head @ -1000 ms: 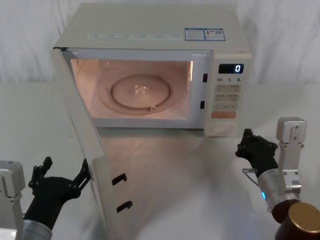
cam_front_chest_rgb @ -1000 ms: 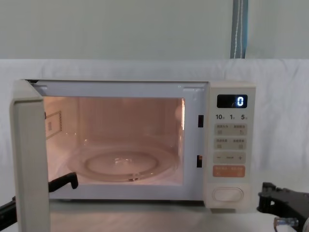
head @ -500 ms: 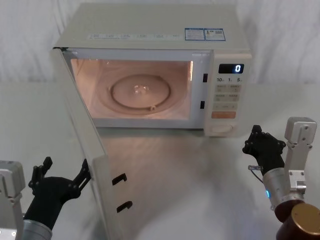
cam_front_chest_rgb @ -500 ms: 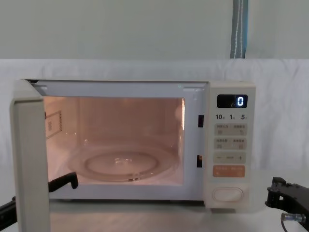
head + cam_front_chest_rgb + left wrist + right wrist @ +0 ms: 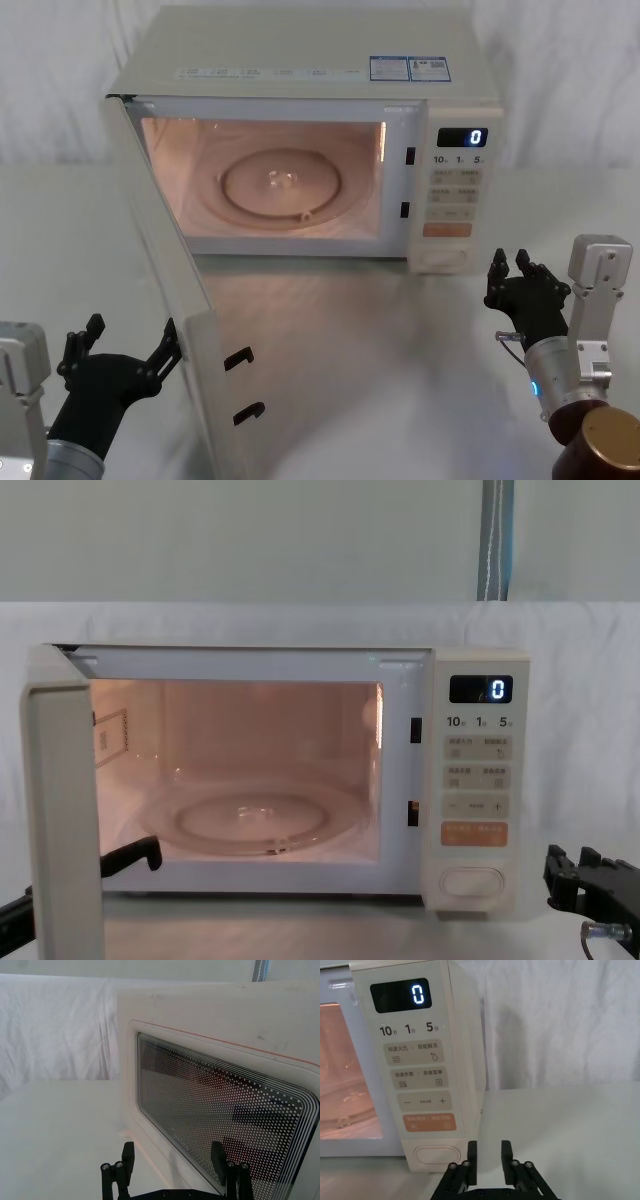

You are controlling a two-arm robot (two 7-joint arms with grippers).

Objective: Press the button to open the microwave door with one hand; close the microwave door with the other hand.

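A cream microwave (image 5: 300,60) sits at the back of the white table (image 5: 400,380), its microwave door (image 5: 165,290) swung wide open toward the robot's left, showing a lit orange-pink cavity with a round glass turntable (image 5: 280,187). The button (image 5: 438,1154), a wide cream pill shape, lies at the bottom of the control panel (image 5: 455,200) under an orange key. The left claw (image 5: 122,350) hovers spread wide just beside the door's outer face, and the right claw (image 5: 510,262) hangs near the button, fingers narrowly parted.

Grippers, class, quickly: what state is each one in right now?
Left gripper: open, empty, beside the swung-out cream microwave door.
Right gripper: open, empty.
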